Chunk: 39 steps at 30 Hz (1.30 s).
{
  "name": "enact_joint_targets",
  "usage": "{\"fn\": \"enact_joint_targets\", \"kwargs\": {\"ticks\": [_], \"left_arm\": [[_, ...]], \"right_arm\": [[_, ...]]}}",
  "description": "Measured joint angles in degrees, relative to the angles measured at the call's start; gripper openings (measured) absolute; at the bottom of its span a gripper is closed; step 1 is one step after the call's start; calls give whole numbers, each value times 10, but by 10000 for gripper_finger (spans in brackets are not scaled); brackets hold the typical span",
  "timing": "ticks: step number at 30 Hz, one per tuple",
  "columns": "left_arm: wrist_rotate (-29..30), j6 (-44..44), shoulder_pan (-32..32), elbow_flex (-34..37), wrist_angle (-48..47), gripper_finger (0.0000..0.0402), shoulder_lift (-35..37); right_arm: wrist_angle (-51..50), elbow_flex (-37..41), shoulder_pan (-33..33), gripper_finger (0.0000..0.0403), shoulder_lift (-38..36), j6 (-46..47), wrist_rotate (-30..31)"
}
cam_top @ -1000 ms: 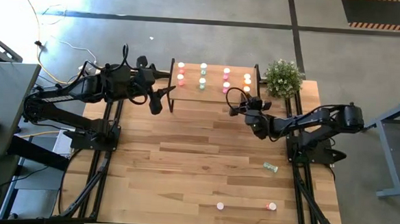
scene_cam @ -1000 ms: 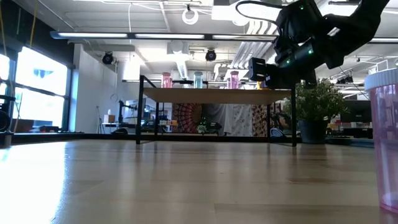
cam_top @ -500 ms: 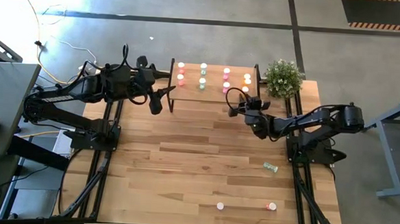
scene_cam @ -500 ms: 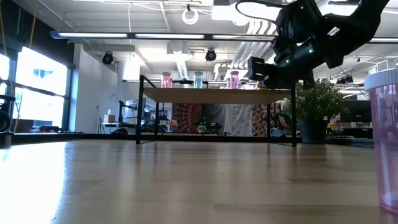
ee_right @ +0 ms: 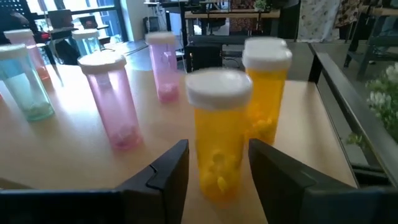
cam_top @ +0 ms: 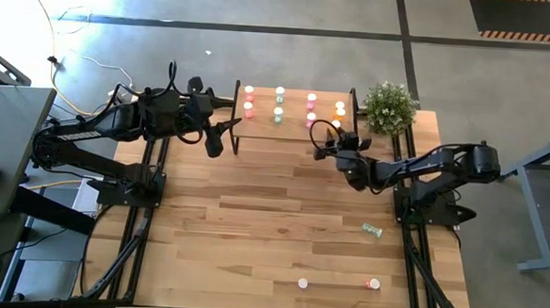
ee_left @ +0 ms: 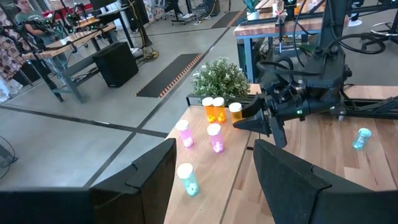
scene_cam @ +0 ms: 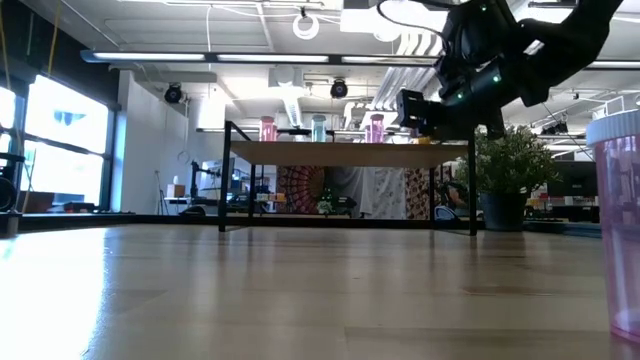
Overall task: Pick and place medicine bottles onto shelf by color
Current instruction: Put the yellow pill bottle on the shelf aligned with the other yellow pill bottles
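The shelf (cam_top: 295,127) stands at the table's far edge and carries rows of medicine bottles: red (cam_top: 249,98), green (cam_top: 280,102), pink (cam_top: 311,107) and orange (cam_top: 340,106). My right gripper (ee_right: 217,154) reaches level onto the shelf's right end and is open. Its fingers stand on either side of an upright orange bottle (ee_right: 217,134), which rests on its base. A second orange bottle (ee_right: 267,87) stands just behind it. My left gripper (ee_left: 214,155) waits open above the shelf's left end (cam_top: 227,131), with nothing between its fingers.
A potted plant (cam_top: 389,105) stands just right of the shelf. On the table lie a green bottle on its side (cam_top: 373,231), a pink one (cam_top: 303,284) and a red one (cam_top: 373,285) near the front edge. The pink one looms at the low view's right edge (scene_cam: 620,230).
My right gripper has stayed at the shelf's right end; in the low view its near finger has shifted a little outward from the orange bottle. The bottle stays standing on the shelf.
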<state>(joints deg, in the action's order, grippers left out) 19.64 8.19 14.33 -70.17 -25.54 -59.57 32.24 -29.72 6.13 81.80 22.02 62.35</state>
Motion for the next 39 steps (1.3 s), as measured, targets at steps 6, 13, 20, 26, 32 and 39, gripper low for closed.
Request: {"fn": "enact_joint_targets", "kwargs": {"ticks": [6,13,20,26,32,39], "left_arm": [[0,0,0,0,0,204,0],[0,0,0,0,0,204,0],[0,0,0,0,0,204,0],[0,0,0,0,0,204,0],[0,0,0,0,0,204,0],[0,0,0,0,0,204,0]], "right_arm": [[-3,-22,0,158,0,-29,5],[-4,-30,0,158,0,-26,26],[-33,-30,0,158,0,14,16],[-30,-30,0,158,0,21,38],[-9,-30,0,158,0,15,36],[22,-30,0,158,0,-10,36]]}}
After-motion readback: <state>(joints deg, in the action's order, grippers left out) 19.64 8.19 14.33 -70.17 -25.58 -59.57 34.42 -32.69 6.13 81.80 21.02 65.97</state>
